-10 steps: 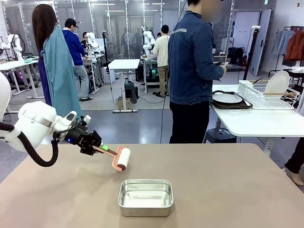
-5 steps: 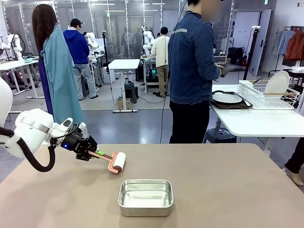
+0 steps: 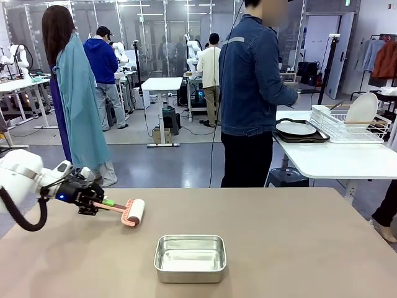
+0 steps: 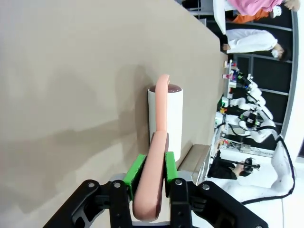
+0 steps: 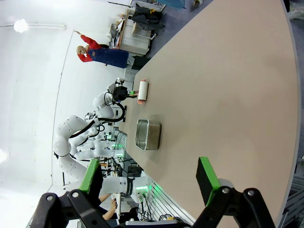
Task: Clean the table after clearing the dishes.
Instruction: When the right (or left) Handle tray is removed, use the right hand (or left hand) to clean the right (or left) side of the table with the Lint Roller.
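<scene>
1. The counter (image 3: 298, 236) has a plain tan-brown top and spans the whole near field of the front view.
2. The left gripper (image 3: 102, 202) sits over the counter's far left part. Its fingers (image 4: 134, 170) are pinching the pink handle of a lint roller (image 3: 133, 212), one green pad on either side of the handle.
3. In the left wrist view the roller's white drum lies against the counter surface, with the pink frame arching over the drum's top; a shadow falls beside it.
4. A steel pan (image 3: 190, 257) stands on the counter near its front edge, close to the middle, to the right of the roller and apart from it.
5. The right gripper (image 5: 149, 178) is held off to the counter's right side as its own wrist view shows. Its fingers (image 5: 206, 173) are spread wide with nothing between them.
6. The dishes: one white plate (image 3: 296, 128) lies on a dark tray (image 3: 310, 138) on a white side table (image 3: 335, 158) beyond the counter at right. Another white plate (image 3: 361, 108) stands tilted in a wire rack (image 3: 338, 127) just beside that tray.
7. A person (image 3: 251, 93) in a denim jacket stands between the counter and the side table, turned toward the side table.
</scene>
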{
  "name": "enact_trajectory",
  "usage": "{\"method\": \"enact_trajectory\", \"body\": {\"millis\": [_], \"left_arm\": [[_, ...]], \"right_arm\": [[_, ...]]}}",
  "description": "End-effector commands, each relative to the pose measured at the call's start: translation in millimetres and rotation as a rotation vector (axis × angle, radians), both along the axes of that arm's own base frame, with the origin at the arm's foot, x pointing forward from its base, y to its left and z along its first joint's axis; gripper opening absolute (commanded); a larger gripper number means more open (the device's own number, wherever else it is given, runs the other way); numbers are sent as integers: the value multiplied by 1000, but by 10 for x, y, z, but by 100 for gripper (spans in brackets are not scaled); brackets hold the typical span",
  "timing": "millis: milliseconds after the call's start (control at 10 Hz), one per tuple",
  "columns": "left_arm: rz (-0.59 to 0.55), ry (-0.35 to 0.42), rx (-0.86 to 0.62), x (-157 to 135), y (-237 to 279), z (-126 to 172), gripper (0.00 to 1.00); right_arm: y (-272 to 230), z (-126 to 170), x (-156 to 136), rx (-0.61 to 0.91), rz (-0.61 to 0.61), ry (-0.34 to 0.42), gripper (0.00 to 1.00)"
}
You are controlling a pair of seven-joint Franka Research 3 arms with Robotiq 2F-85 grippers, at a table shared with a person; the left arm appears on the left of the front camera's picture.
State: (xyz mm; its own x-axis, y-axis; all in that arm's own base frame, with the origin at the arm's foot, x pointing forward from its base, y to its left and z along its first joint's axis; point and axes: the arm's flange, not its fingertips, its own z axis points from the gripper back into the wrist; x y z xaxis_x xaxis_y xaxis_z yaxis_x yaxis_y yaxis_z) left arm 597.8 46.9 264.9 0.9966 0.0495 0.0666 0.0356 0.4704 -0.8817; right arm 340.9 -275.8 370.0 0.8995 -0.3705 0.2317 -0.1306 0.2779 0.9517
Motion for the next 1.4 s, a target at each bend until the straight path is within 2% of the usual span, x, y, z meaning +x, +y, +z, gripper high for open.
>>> {"method": "enact_trajectory", "body": {"millis": [0,500,900,1100,1300], "left_arm": [[-36,-1,25,-104,399,-129,23],[25,-47,85,-332,1412,68,23],[9,-53,95,-612,1912,268,23],[24,-102,130,-817,1985,563,23],[8,-185,127,-1120,1825,1010,23]], "right_arm": [[8,19,0,-1,0,-21,100],[8,19,0,-1,0,-21,100],[8,19,0,-1,0,-21,100],[8,19,0,-1,0,-21,100],[8,19,0,-1,0,-21,100]]}}
